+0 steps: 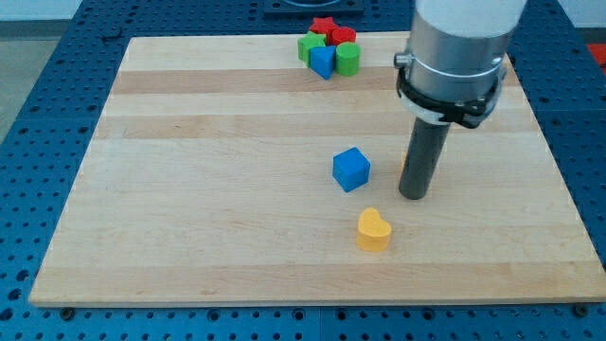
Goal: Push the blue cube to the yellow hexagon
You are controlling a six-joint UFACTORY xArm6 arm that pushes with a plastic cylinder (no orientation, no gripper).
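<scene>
Jaws: none fitted, so no released or clenched state applies; the arm ends in a straight dark rod.
My tip (415,195): rests on the surface at centre right of the frame, to the right of the blue cube and apart from it, above and to the right of the yellow block.
Arm housing (453,57): grey cylinder with a black collar, entering from the upper right of the frame and carrying the rod.
Orange sliver (404,159): a thin edge of something orange shows at the rod's left side; its shape cannot be made out.
Blue cube (351,169): near the frame's centre, slightly right, standing alone and touching nothing.
Yellow block (373,229): heart-like in outline, below and slightly right of the blue cube, near it but apart.
Far cluster: a red star (324,26), a red block (343,36), a green block (310,46), a blue block (324,62) and a green cylinder (347,59), packed together at top centre.
Surface (189,189): pale wooden board on a blue perforated base (47,95).
</scene>
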